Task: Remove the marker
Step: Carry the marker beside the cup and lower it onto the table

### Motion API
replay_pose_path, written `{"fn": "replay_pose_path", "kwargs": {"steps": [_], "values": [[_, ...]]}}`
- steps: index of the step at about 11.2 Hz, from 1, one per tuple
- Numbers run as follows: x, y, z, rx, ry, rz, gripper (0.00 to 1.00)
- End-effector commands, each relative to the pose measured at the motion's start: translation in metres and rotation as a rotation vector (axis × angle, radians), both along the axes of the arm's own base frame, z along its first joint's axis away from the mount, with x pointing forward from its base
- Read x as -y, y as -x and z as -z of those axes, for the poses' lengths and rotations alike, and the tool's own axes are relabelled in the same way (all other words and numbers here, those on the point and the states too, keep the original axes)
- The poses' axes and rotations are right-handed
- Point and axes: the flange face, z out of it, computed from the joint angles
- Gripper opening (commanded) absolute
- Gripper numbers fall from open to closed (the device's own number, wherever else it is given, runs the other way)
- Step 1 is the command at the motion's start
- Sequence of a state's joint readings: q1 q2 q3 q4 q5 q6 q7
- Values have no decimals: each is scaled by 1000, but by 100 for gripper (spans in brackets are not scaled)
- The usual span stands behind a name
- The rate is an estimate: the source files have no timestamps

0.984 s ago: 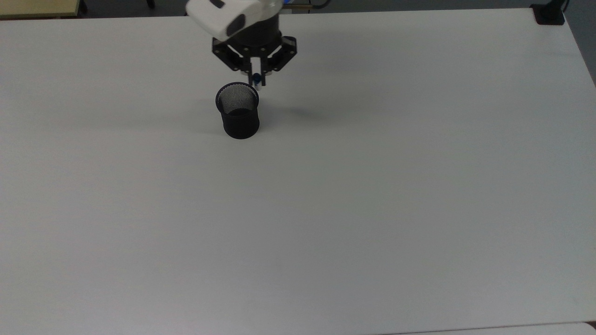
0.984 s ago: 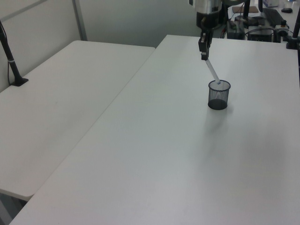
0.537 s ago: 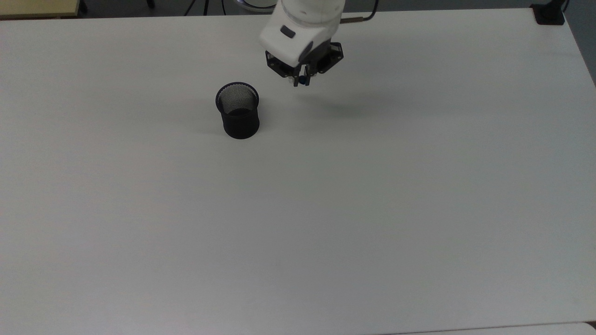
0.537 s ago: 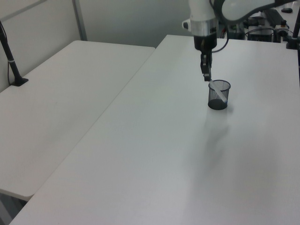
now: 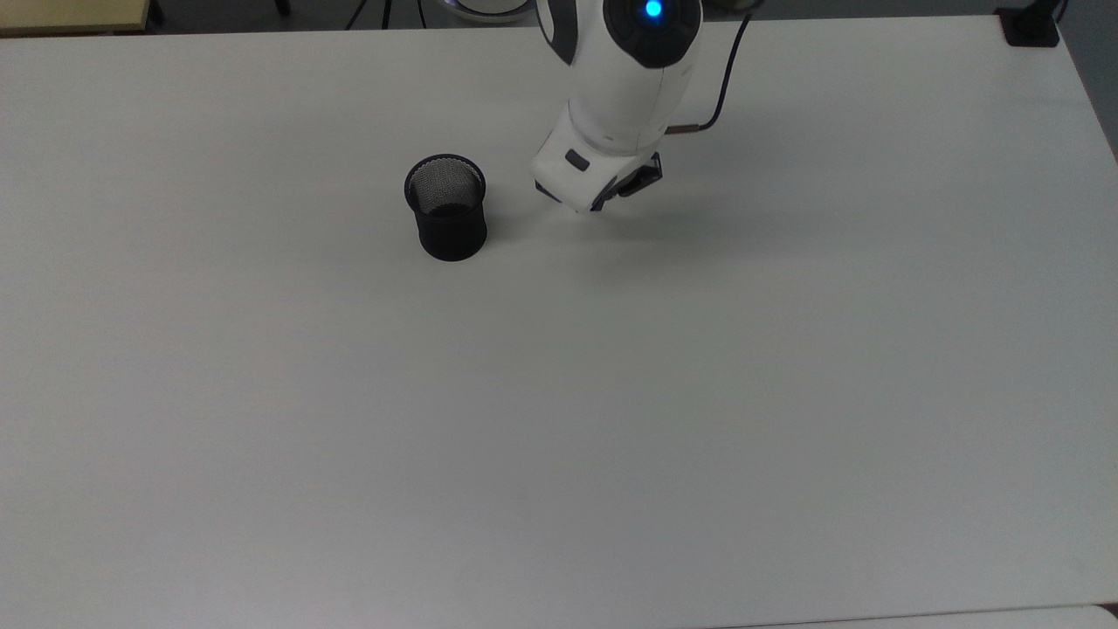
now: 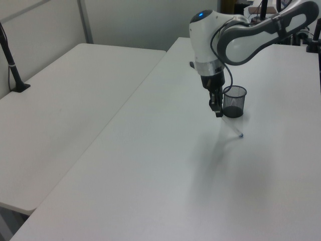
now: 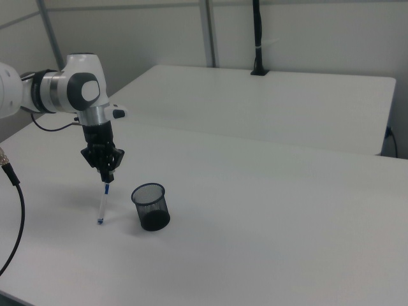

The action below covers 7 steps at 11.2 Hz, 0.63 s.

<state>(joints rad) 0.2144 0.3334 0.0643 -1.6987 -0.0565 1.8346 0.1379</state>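
Observation:
The marker (image 7: 102,204), slim and white with a blue end, hangs tilted below my gripper (image 7: 106,177), which is shut on its upper end. In the right view its lower tip is close to the table (image 7: 268,242), to the left of the black mesh cup (image 7: 150,207). In the left view the marker (image 6: 231,127) slants down from the gripper (image 6: 218,113), in front of the cup (image 6: 234,101). The marker is outside the cup. In the top view my white wrist (image 5: 594,170) sits to the right of the cup (image 5: 445,210) and covers the marker.
A second white table (image 6: 60,100) adjoins this one, with a black clamped post (image 6: 10,55) on it. A black cable (image 7: 13,191) loops at the right view's left edge. A black clamp (image 5: 1031,26) sits at the top view's far right corner.
The gripper drew the marker out of the cup, carried it to the top view's right, then came down and forward. The marker now hangs low beside the cup.

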Motion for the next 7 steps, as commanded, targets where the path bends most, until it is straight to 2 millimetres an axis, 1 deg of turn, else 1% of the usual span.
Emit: {"fn": "replay_pose_path", "kwargs": {"steps": [1, 2, 3, 4, 5, 6, 7], "values": [[-2, -4, 10, 24, -12, 24, 27], [-2, -5, 12, 22, -11, 25, 44], [-2, -5, 11, 22, -5, 22, 81], [-1, -6, 3, 38, 5, 47, 100], [1, -7, -4, 59, 25, 53, 100], [5, -7, -16, 86, 41, 45, 100], [10, -8, -34, 114, 37, 52, 100]]}}
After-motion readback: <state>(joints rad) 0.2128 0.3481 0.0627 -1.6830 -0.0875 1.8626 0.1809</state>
